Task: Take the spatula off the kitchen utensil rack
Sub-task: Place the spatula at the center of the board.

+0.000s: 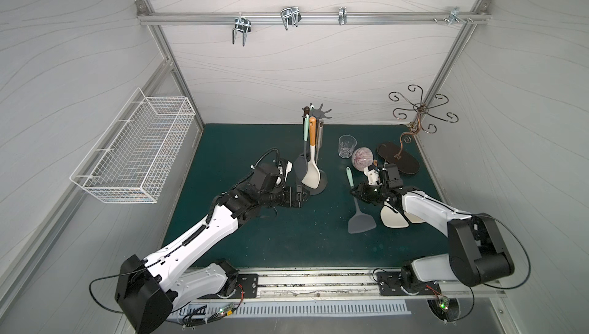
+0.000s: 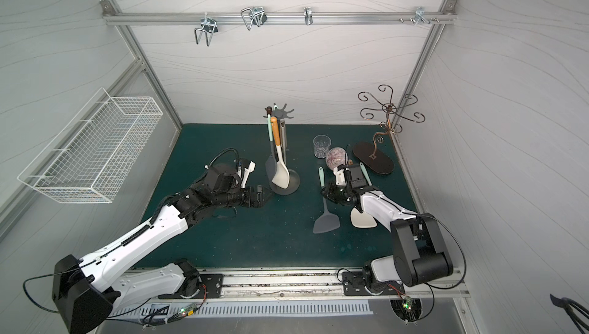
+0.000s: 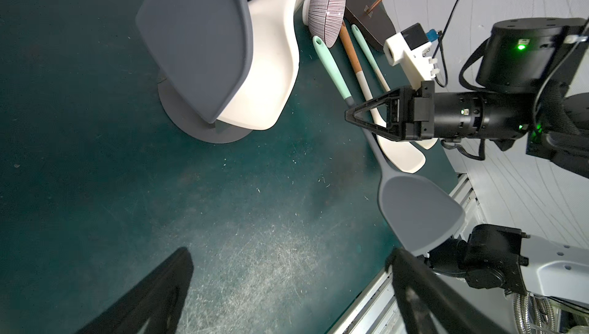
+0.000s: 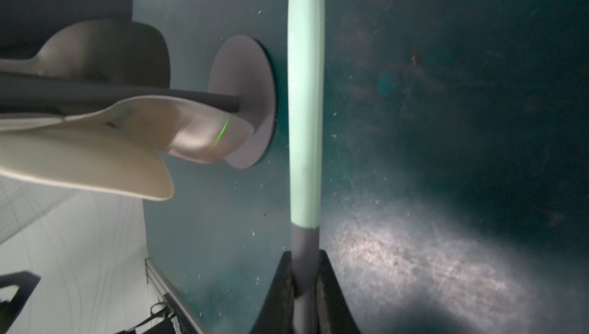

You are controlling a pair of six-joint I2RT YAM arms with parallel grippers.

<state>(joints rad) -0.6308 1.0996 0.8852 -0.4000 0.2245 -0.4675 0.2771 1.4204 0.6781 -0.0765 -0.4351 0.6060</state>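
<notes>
Spatula (image 1: 361,222) (mint handle, grey blade) is off the kitchen utensil rack (image 1: 321,113) and well apart from it, off to one side. It lies along the teal mat (image 1: 287,240) or just above it; cannot tell whether the blade touches.

Right gripper (image 4: 304,257) is pinching the grey neck just below the mint grip. Likely reason: the neck is the narrowest part and sits near the balance point, so handle and blade stick out either way without drooping.

Left gripper (image 1: 302,193) is spread wide and empty, low beside the rack's round base. Judged placed to steady the stand if it tips, though it touches nothing.

On the prongs hang a grey turner (image 1: 301,168) and a white spoon (image 1: 311,174). Two white utensils (image 1: 395,217) lie under the right arm.

Judgement: removal is done, and only set-down and release remain.
</notes>
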